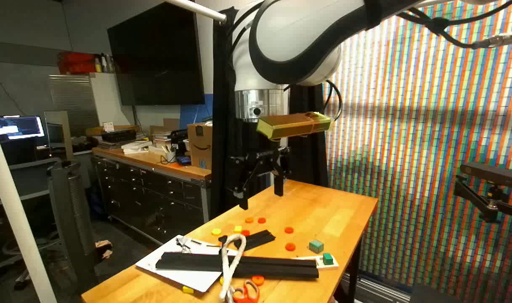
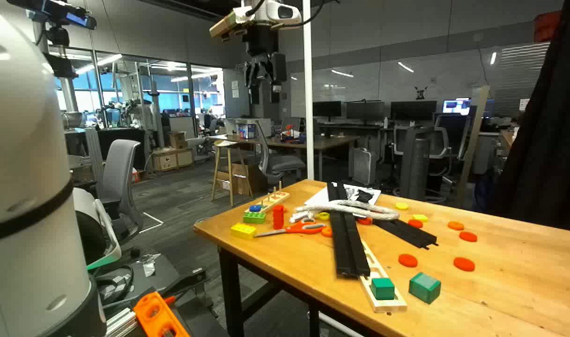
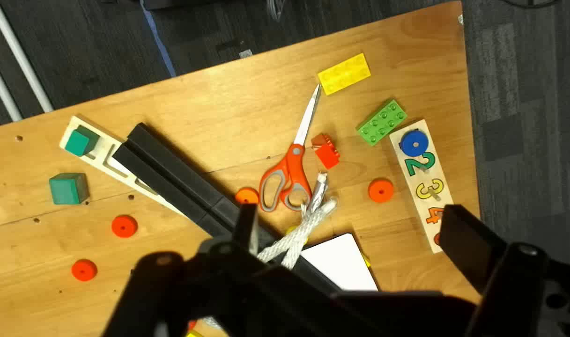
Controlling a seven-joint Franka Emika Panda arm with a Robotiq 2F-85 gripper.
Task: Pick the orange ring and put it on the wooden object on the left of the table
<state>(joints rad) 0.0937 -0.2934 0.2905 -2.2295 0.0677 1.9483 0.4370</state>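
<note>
Several small flat orange to red-orange rings lie on the table; I cannot tell which one is meant. In the wrist view, one orange ring point(image 3: 381, 190) lies beside the wooden peg board, and another orange ring point(image 3: 246, 194) touches the scissors' side and is partly behind a finger. An orange ring point(image 2: 455, 225) also shows in an exterior view. The wooden peg board point(image 3: 420, 187) has painted numbers, upright pegs and a blue ring on one end. It also shows in an exterior view point(image 2: 276, 200). My gripper point(image 3: 350, 213) is open and empty, high above the table point(image 1: 261, 198).
Orange scissors point(image 3: 292, 168), a white rope point(image 3: 296, 234), black strips point(image 3: 181, 182) and a white board point(image 3: 343, 262) lie mid-table. Yellow point(image 3: 344, 74), green point(image 3: 382, 122) and red point(image 3: 327, 152) bricks lie near the peg board. Green blocks point(image 2: 424, 287) stand by a slotted wooden frame point(image 2: 390, 306).
</note>
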